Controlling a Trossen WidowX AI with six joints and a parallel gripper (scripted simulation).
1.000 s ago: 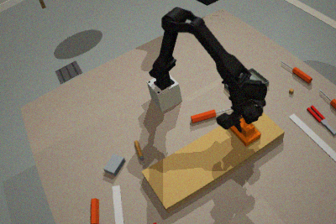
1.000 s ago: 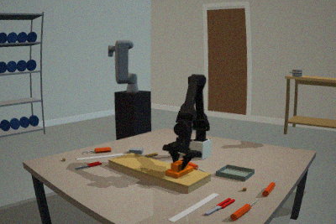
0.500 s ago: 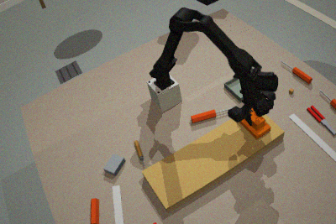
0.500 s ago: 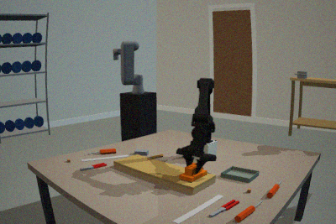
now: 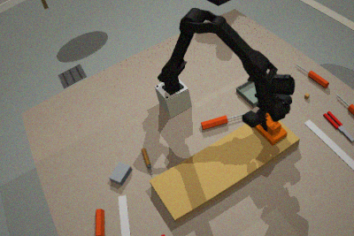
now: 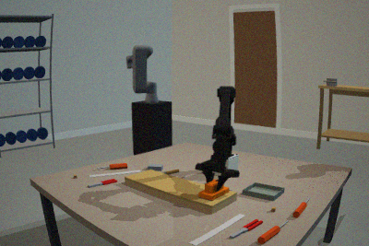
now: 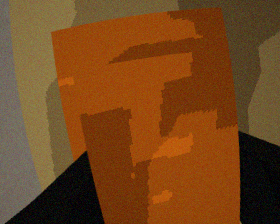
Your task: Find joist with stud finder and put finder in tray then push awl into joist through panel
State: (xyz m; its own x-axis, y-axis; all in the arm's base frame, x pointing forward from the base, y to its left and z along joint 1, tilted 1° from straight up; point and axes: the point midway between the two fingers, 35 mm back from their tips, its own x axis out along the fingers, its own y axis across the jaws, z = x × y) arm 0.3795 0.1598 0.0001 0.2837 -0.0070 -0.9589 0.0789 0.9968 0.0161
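Note:
The orange stud finder (image 5: 276, 134) (image 6: 213, 194) (image 7: 141, 70) is on the yellow floor panel (image 5: 195, 178) (image 6: 157, 185) (image 7: 31, 75), near its end beside the tray. My gripper (image 5: 268, 122) (image 6: 214, 185) is shut on the stud finder's raised part; the black fingers flank it in the wrist view. Whether a thin gap lies under it cannot be told. The grey-green tray (image 5: 248, 93) (image 6: 263, 193) shows nothing inside; the arm partly hides it in the top view. The awl, with a yellow-brown handle (image 5: 146, 157) (image 6: 172, 171), lies on the table by the panel's other end.
An orange-handled tool (image 5: 214, 123) lies close beside the panel, on the arm base's side. A grey block (image 5: 120, 173) (image 6: 155, 168) lies near the awl. White strips (image 5: 329, 143) (image 6: 217, 229), red-handled pliers (image 5: 338, 126) (image 6: 246, 228) and orange screwdrivers (image 5: 319, 79) (image 6: 300, 209) lie further out.

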